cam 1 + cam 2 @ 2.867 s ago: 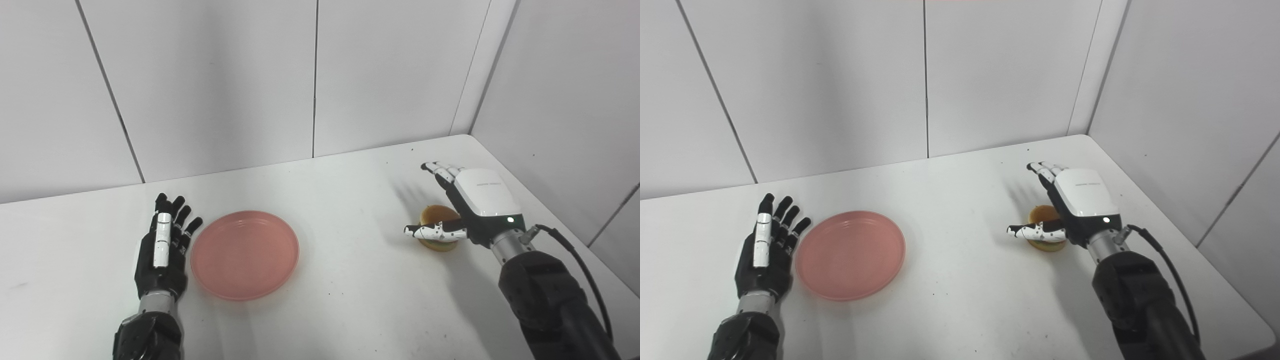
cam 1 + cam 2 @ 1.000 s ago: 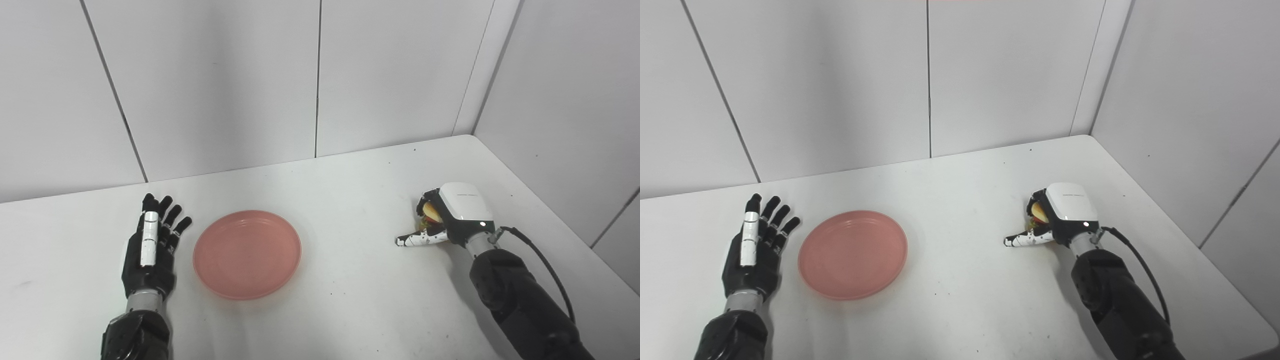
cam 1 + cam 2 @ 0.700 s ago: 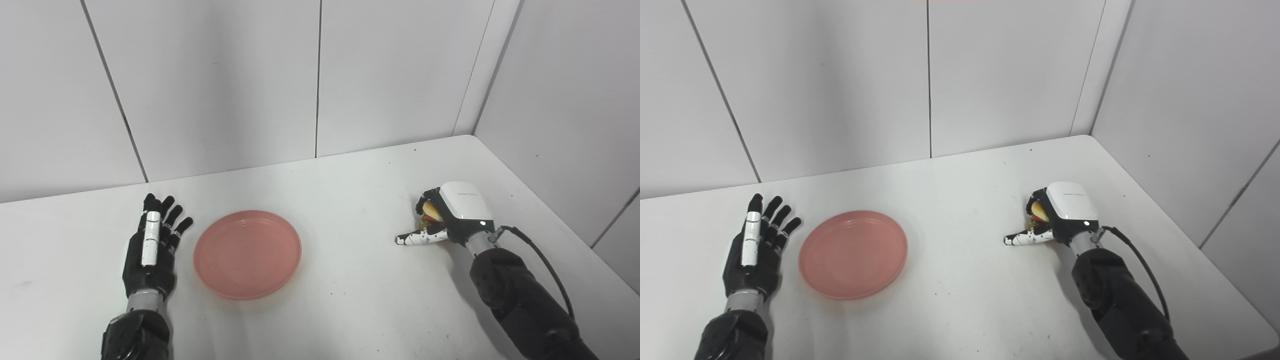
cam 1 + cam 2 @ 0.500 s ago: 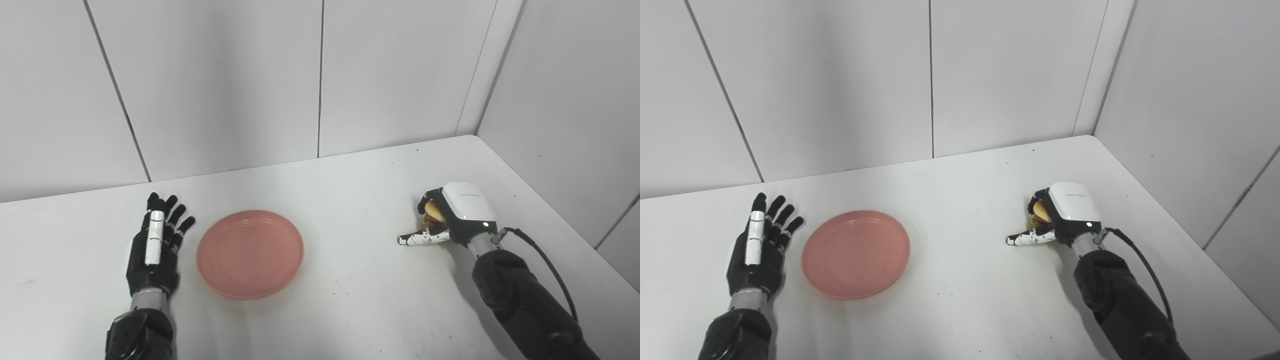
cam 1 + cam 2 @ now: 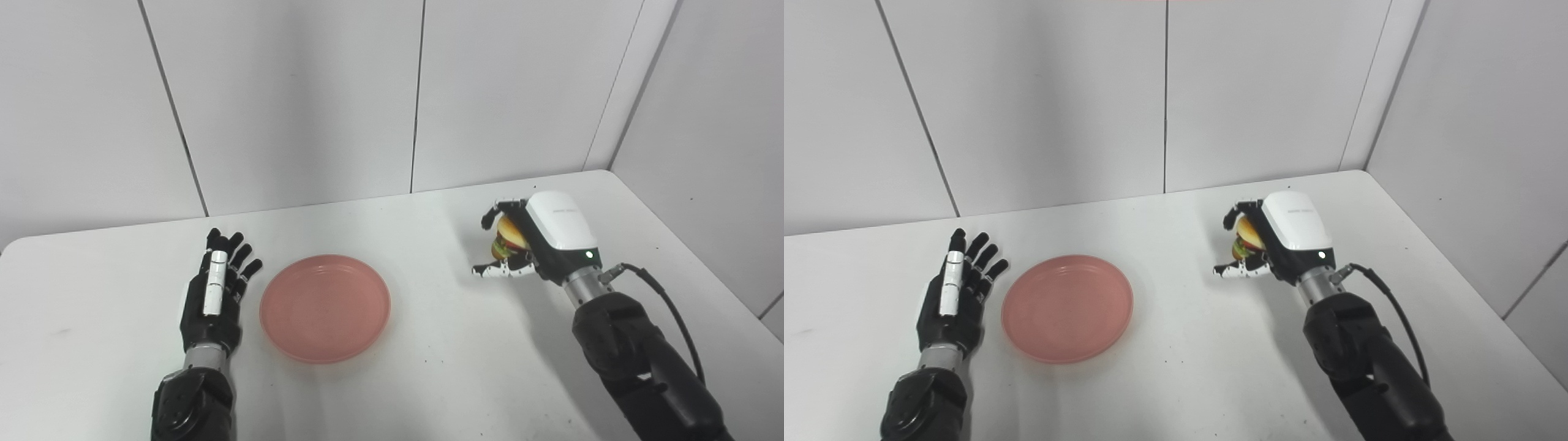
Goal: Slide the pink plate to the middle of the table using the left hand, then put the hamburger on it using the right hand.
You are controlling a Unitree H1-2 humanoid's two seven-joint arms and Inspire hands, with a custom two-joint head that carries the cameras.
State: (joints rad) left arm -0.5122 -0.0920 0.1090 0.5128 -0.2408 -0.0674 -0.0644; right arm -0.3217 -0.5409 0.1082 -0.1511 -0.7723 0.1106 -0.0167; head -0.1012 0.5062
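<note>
- Lifted clear of the table now, the hamburger (image 5: 508, 239) rides in the right hand (image 5: 539, 242), which sat low on the tabletop with it half a second ago; the whole picture has also shifted, so the camera has moved too
- Right hand: fingers curled over the bun from above, thumb stretched out beneath toward the plate side, so it is clamped on the hamburger, which shows a tan bun with green and red layers between the fingers
- One hamburger, held above the right part of the table (image 5: 429, 367), well apart from the plate
- One pink plate (image 5: 325, 308), round and with nothing on it, lies flat on the table left of the middle, just beside the left hand
- Left hand (image 5: 213, 297) rests on its edge near the plate's left rim with its fingers spread and straight, holding nothing; whether it touches the rim I cannot tell
- Two arms in all, each dark and coming in from the bottom edge; a black cable loops from the right wrist
- Small grey lettering sits on the white back shell of the right hand, too small to read; a green light glows near its wrist end
- White panel walls close in the table at the back and on the right
</note>
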